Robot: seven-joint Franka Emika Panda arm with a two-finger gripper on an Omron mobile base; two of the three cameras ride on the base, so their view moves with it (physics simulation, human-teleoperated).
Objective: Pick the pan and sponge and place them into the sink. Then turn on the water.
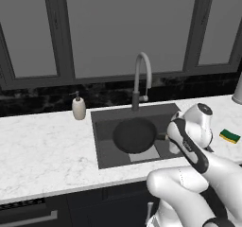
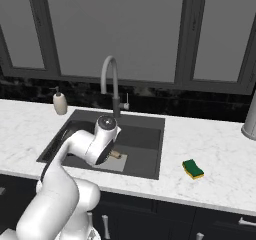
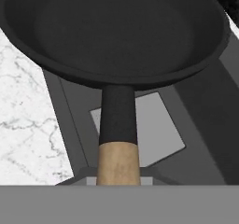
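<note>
Fingertips are hidden in all three views: the arm's own body covers them in both base views, and in the hand view the grey band cuts off the lower end of the wooden handle, so the contact itself cannot be seen. The gripper (image 1: 171,138) is closed only as far as the pan's handle allows, and the pan (image 3: 116,36) extends straight out ahead of the jaws with its handle running back between them, so the jaws grip the pan by its handle. The pan sits over the sink (image 1: 101,131), above the pale drain plate (image 3: 154,134); whether it rests on the basin floor cannot be told. The faucet (image 1: 142,79) stands beyond the pan. The sponge (image 2: 193,168) lies on the counter (image 2: 220,159), well apart from the jaws to their right.
</note>
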